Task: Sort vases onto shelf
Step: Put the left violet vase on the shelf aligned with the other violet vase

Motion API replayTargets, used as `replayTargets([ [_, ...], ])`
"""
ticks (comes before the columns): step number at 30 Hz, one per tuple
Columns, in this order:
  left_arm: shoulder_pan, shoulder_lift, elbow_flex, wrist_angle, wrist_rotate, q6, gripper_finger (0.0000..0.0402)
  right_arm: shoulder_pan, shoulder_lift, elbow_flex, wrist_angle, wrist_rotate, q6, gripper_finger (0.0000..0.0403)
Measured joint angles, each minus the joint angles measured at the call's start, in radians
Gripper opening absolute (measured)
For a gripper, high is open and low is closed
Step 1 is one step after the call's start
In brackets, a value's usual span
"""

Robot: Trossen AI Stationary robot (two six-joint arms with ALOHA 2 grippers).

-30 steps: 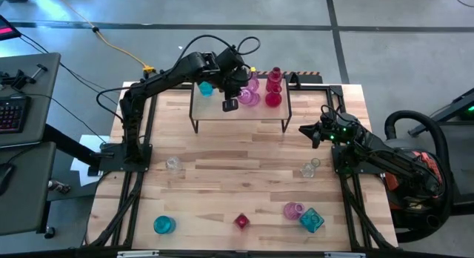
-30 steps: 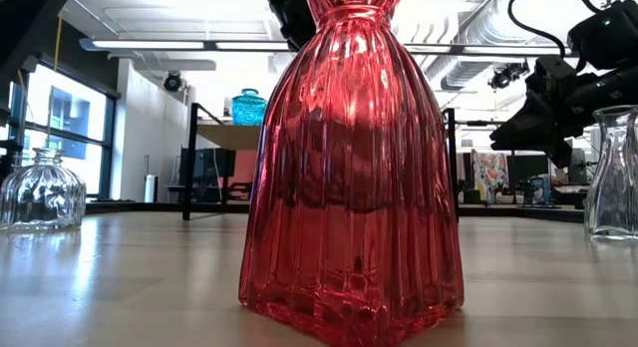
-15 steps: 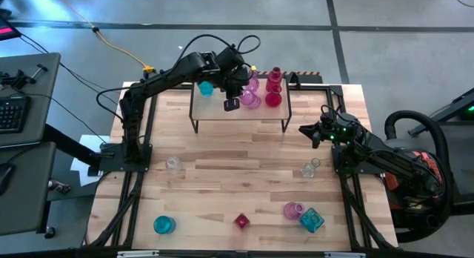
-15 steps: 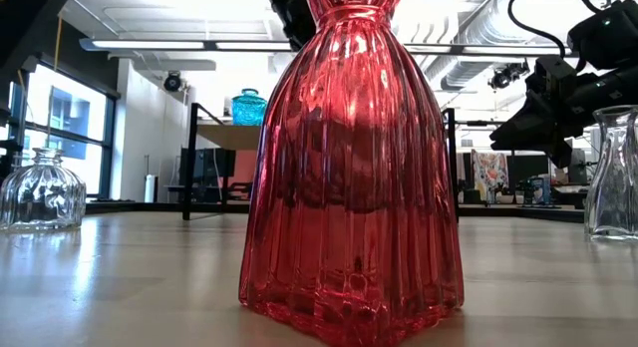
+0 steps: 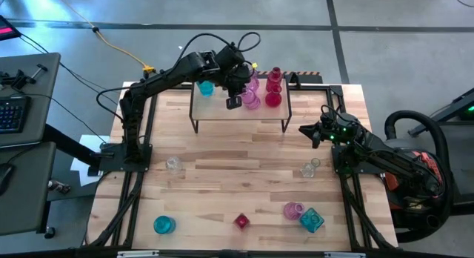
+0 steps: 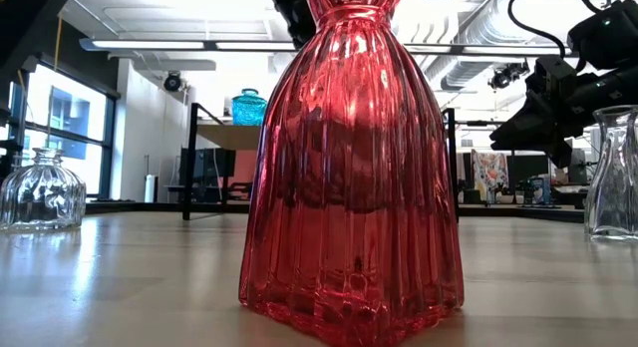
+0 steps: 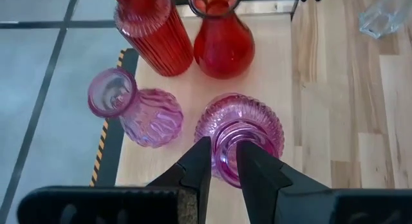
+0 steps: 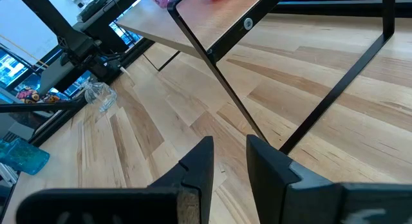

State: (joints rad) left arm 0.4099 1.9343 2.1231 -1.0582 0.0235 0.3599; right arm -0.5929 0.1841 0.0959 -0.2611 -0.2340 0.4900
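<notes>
A tall ribbed red vase (image 6: pixel 351 177) stands close on the wooden surface (image 6: pixel 120 287), filling the middle. A clear round vase (image 6: pixel 40 192) sits far left, another clear vase (image 6: pixel 613 173) at the right edge. A teal vase (image 6: pixel 248 107) rests on the shelf (image 6: pixel 214 128) behind.

Grey concrete floor (image 5: pixel 385 58) around the light wooden slat table (image 5: pixel 222 191). Yellow cable (image 5: pixel 118 47) at 11 o'clock. Dark desk with keyboard (image 5: pixel 11 113) at 9. Ceiling strip light (image 6: pixel 169 45); window (image 6: pixel 65 123) at left.

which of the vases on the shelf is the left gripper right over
The round pink vase, nearer the shelf's front edge. The left gripper straddles one side of its rim; the other pink vase stands beside it.
</notes>
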Motion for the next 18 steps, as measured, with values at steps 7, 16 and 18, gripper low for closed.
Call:
replayTargets([
  [7,0.000,0.000,0.000,0.044,-0.001,-0.010,0.0065,0.000,0.000,0.000,0.000,0.000,0.000,0.0073],
  [16,0.002,0.000,0.001,0.037,-0.003,-0.027,0.0065,0.000,0.000,0.000,0.000,0.000,0.000,0.0073],
  [18,0.002,0.000,0.001,0.038,-0.002,-0.027,0.0065,0.000,0.000,0.000,0.000,0.000,0.000,0.0073],
])
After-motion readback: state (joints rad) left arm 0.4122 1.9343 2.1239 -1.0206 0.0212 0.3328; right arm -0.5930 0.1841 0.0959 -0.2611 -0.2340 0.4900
